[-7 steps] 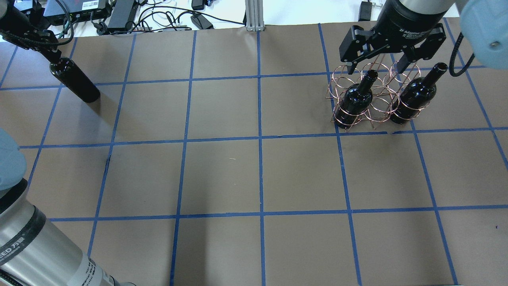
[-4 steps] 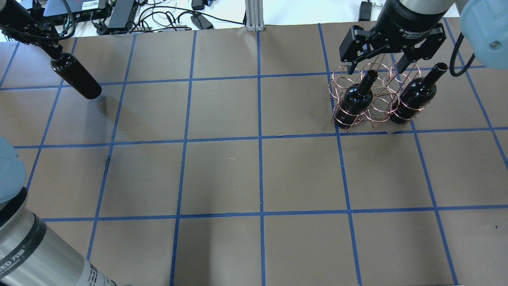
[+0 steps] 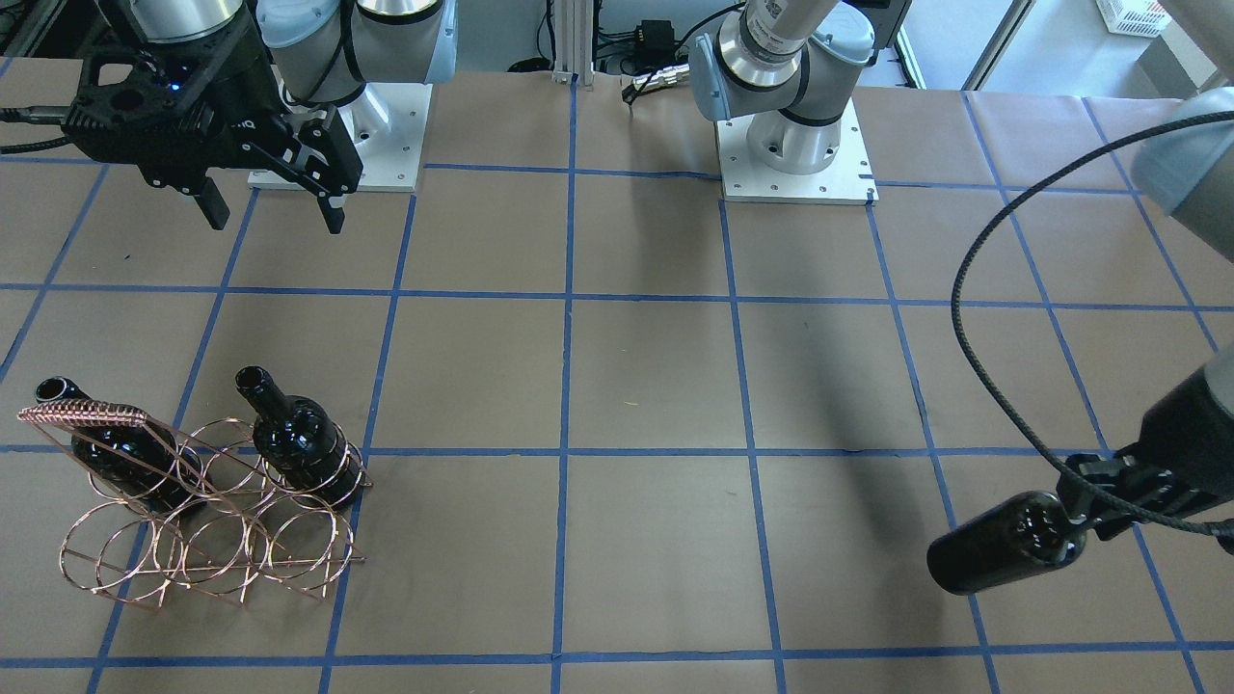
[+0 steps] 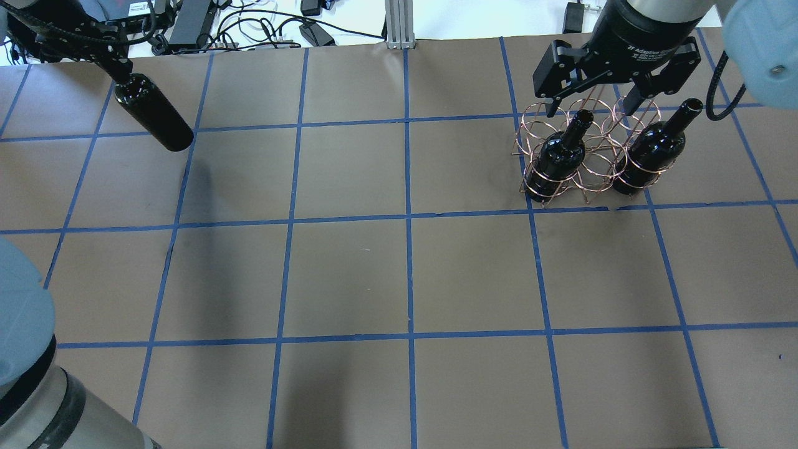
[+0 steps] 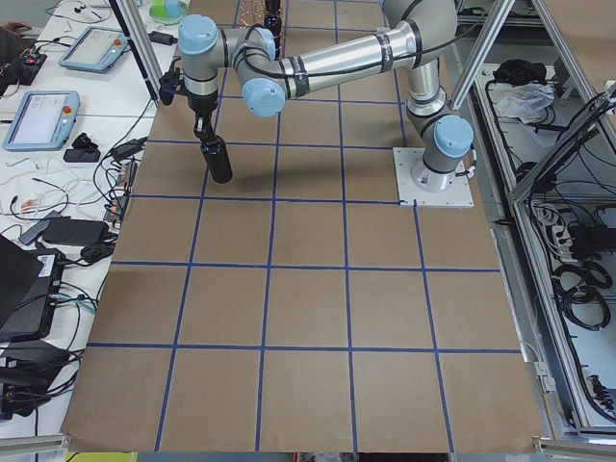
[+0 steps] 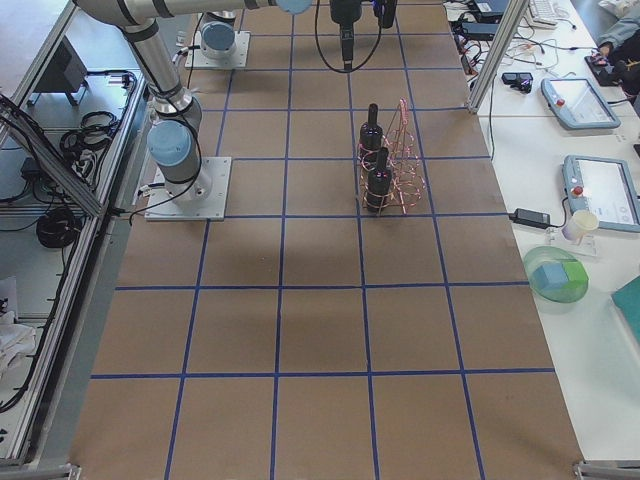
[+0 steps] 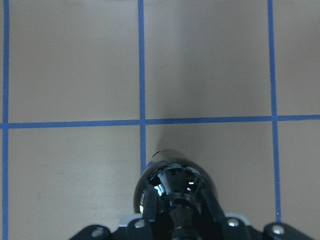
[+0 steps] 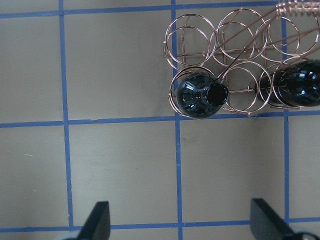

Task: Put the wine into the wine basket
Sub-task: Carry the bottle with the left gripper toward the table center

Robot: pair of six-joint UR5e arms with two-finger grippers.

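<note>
My left gripper (image 4: 117,67) is shut on the neck of a near-black wine bottle (image 4: 153,113) and holds it tilted above the table's far left; it also shows in the front view (image 3: 1003,542) and the left wrist view (image 7: 172,186). The copper wire wine basket (image 3: 85,414) stands at the far right (image 4: 586,181). Two look-alike bottles stand upright in its end loops (image 4: 561,156) (image 4: 651,153), the middle loops empty. My right gripper (image 4: 589,105) hangs open and empty above the basket, its fingers (image 8: 97,220) spread wide.
Cables and power supplies (image 4: 249,25) lie along the far table edge beside an aluminium post (image 4: 397,25). The arm bases (image 3: 795,154) sit on the robot's side. Brown paper with a blue tape grid covers the table.
My left gripper has carried the bottle to the right and a little farther back in the overhead view. The right gripper and the basket have not moved.
</note>
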